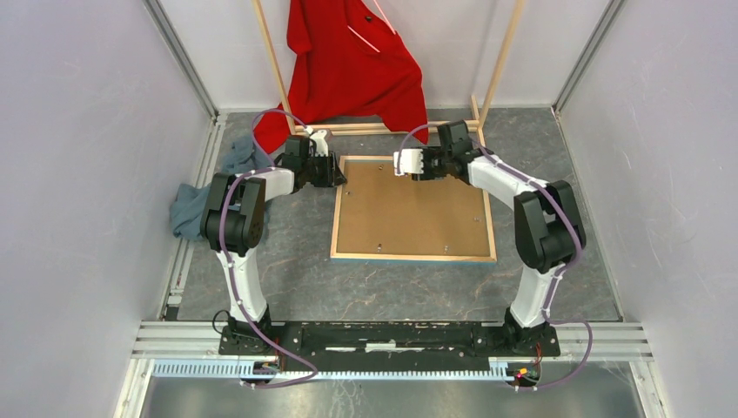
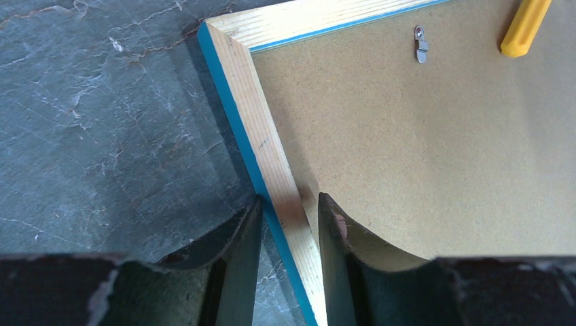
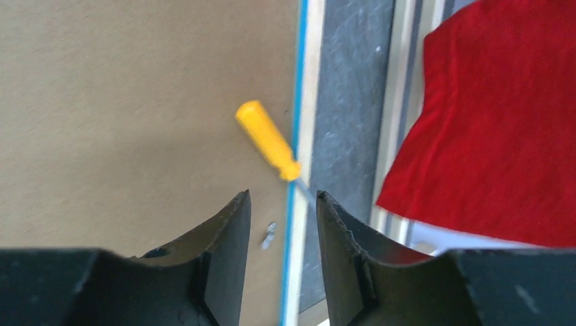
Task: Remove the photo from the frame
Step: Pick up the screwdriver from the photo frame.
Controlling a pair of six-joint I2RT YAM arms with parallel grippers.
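On the tabletop (image 1: pixel 287 270), dead centre between the arms, the frame (image 1: pixel 413 257) lies face down with its brown backing board (image 1: pixel 409 213) uppermost. The photo cannot be seen; it is presumably underneath that board.

The left fingers (image 2: pixel 238 238) sit at the frame's 10 o'clock corner. They pinch the wooden rail, one on the blue outer edge and one on the board side.

The right fingers (image 3: pixel 224 231) hover at 12 o'clock, over the far rail. A gap shows between them. A yellow-handled screwdriver (image 3: pixel 266 138) points away from them, handle toward 11 o'clock, its thin shaft running back into that gap. They do not grip it.

A small metal clip (image 2: pixel 421 44) holds the board by the far rail. In the right wrist view it shows between the fingers, toward 7 o'clock from the screwdriver's shaft. The right arm is clearly nearer it, so turning that clip looks like its job while the left steadies the frame.
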